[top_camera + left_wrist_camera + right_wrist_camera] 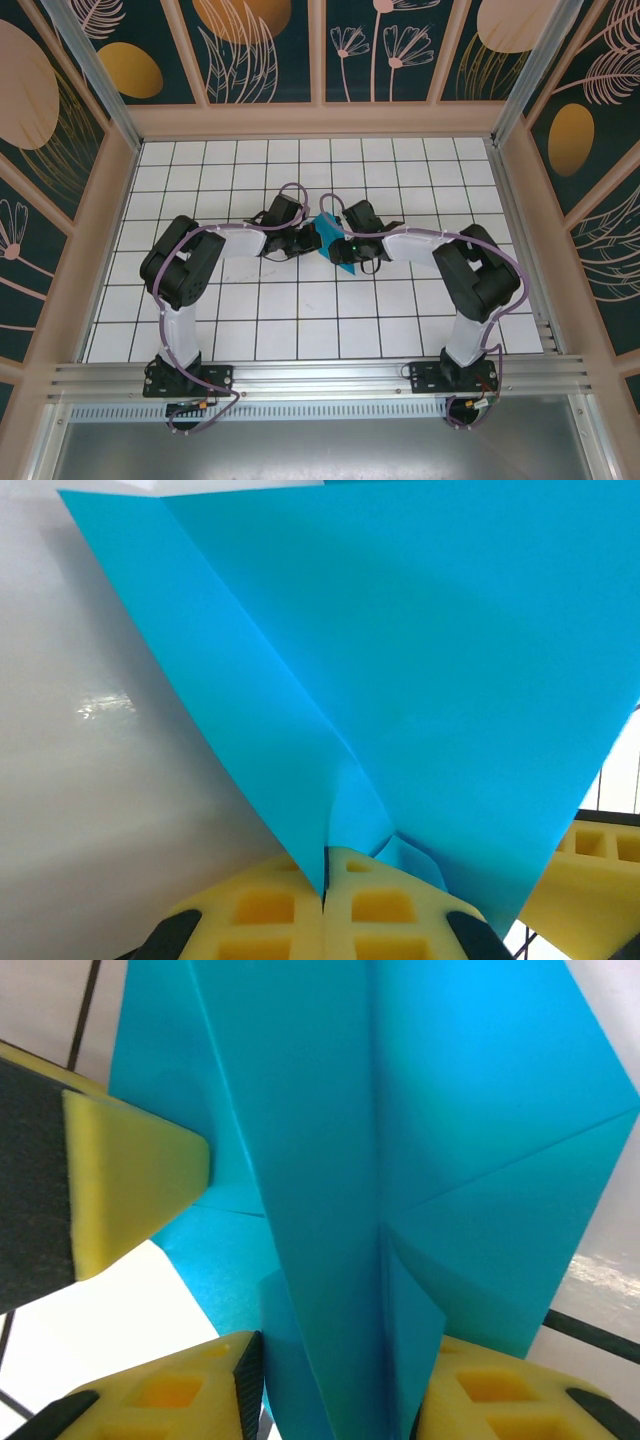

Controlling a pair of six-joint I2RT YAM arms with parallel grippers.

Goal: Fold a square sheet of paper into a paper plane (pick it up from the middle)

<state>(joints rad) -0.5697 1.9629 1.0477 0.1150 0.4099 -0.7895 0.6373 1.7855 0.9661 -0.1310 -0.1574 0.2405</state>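
In the middle of the top view, the two arms are meeting over the white tiled bench (300, 310), and the blue paper (328, 232) is sitting between them. The paper is already showing folds and a long crease down its middle (378, 1110). The left pincer (325, 885) is squeezing tight on a bottom corner of the paper, with its yellow pads (265, 910) pressing together at the bottom of its own view, and the paper (420, 680) is spreading out wide above them. The right pincer (340, 1380) is open around the folded middle part at the bottom of its own view, with its yellow pads (175, 1395) standing partly apart and the paper touching both.
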